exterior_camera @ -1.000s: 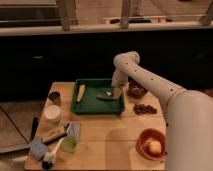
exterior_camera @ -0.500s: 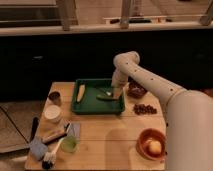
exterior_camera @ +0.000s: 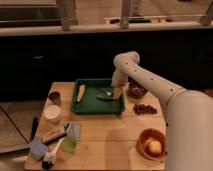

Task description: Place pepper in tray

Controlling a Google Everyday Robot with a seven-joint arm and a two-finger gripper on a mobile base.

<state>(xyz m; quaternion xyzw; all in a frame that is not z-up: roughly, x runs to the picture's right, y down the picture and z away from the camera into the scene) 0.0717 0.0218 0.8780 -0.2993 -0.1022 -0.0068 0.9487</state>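
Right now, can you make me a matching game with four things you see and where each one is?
Things:
1. pepper
2. orange bowl
3. gripper
4. metal cup

Places:
a. near the front right corner of the table
b. lying inside the tray, in its right half
c. standing on the table just left of the tray
d. down over the tray's right side, right by the pepper

Right pairs: 1-b, 2-a, 3-d, 4-c.
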